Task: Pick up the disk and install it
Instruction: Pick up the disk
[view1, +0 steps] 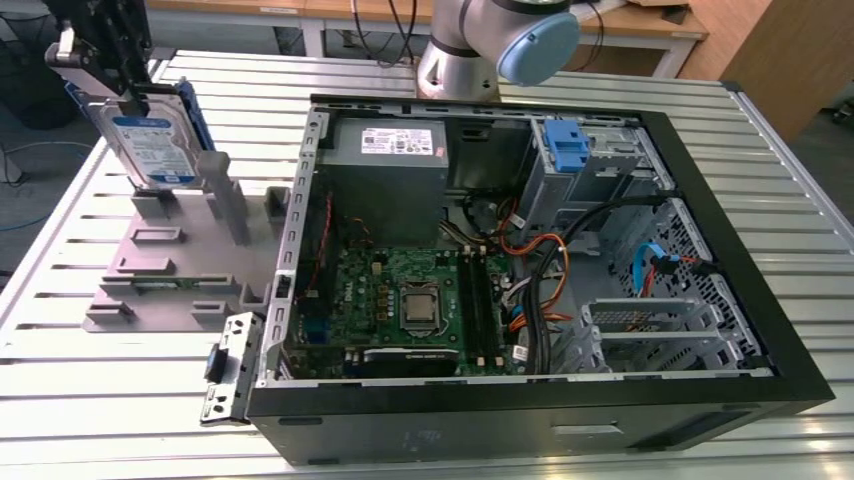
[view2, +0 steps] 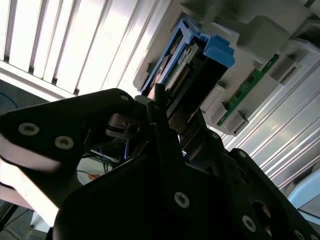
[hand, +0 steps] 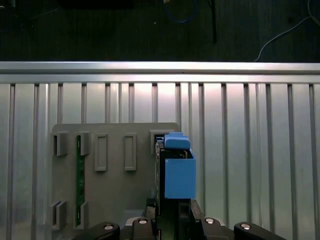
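Exterior view shows the black gripper (view1: 132, 98) clamped on the silver rectangular blue-framed metal disk (view1: 150, 148), at the exterior view's left of the open black computer case (view1: 534, 412), held upright, probably to leave its grey slotted holder (view1: 174, 268) straight.

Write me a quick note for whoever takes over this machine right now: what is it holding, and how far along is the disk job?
Gripper: jaws shut on the top edge of the disk.
Disk: upright over the grey holder at the exterior view's left, outside the open computer case. I cannot tell whether it is clear of its slot.
Done: disk gripped.
Left: the disk is not yet in the case.
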